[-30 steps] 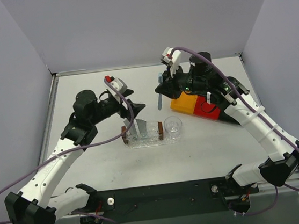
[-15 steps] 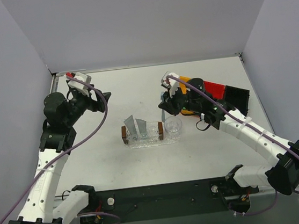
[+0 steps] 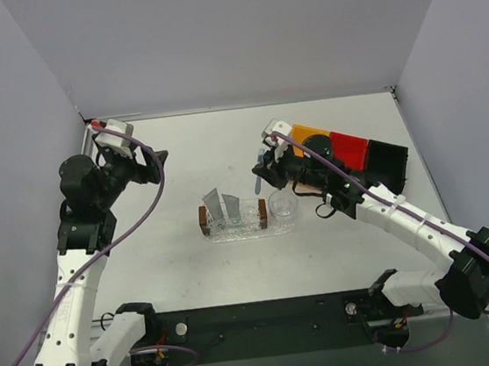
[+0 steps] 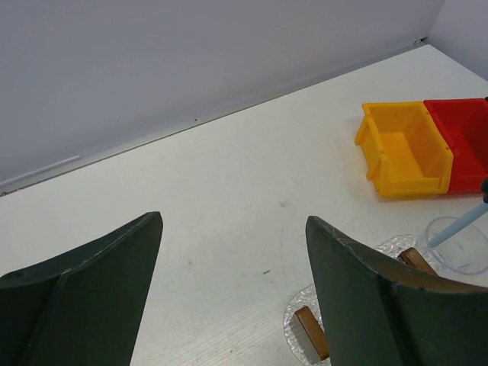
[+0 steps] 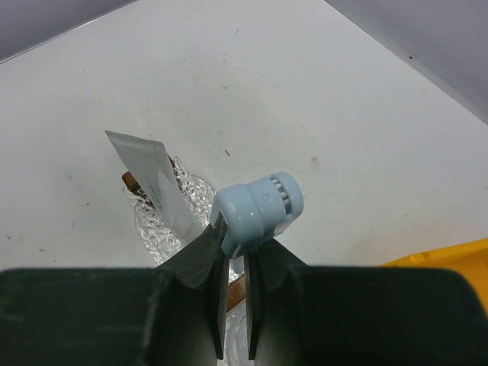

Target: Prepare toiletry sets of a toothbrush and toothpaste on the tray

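My right gripper [image 5: 236, 242] is pinched shut on the toothbrush [image 5: 259, 207], whose lower end is near the clear cup [image 3: 283, 205] beside the tray [image 3: 248, 228] holding the toothpaste [image 3: 222, 205]. I judge it light, stiff and slick, so it wants a firm hold on the handle. My left gripper [image 4: 232, 221] gapes wide, empty.

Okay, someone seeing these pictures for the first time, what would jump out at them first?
Probably the bright yellow plastic bin and red plastic bin side by side at the far right of the white table. Next, the right arm's jaws pinching a pale blue toothbrush near the middle, where a flat silvery-grey toothpaste tube stands propped on the glittery transparent oval tray.
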